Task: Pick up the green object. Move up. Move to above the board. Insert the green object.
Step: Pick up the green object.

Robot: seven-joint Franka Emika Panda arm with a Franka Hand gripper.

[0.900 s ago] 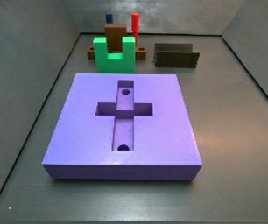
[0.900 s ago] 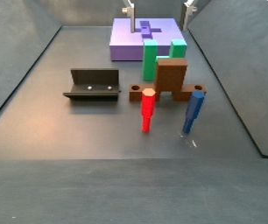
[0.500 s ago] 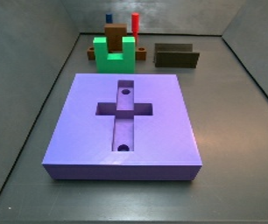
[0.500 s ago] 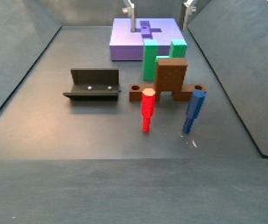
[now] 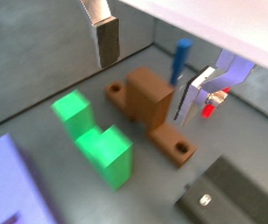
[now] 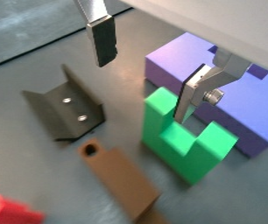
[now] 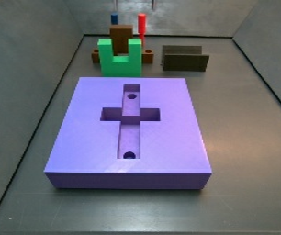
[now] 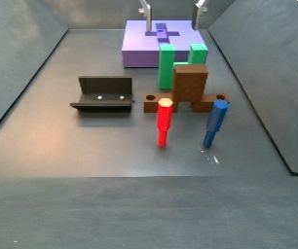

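Observation:
The bright green U-shaped object (image 7: pixel 121 57) stands on the floor beyond the far end of the lavender board (image 7: pixel 130 138), near a brown block (image 7: pixel 119 37). It also shows in the other side view (image 8: pixel 180 60) and in both wrist views (image 5: pixel 95 140) (image 6: pixel 183 140). My gripper (image 8: pixel 172 8) hangs open and empty high above these pieces. Only its fingertips show at the top edge in a side view (image 7: pixel 147 5). In both wrist views (image 5: pixel 158 66) (image 6: pixel 148 66) the jaws stand wide apart with nothing between them. The board's cross recess (image 7: pixel 130 115) is empty.
The brown inverted-T block (image 8: pixel 191 88) stands near the green object. A red peg (image 8: pixel 165 122) and a blue peg (image 8: pixel 215 124) stand beside it. The dark fixture (image 8: pixel 102 94) stands apart from the group. Grey walls enclose the floor.
The gripper has shifted slightly; its fingertips now show at the top of a side view where they did not before. The pieces have not moved.

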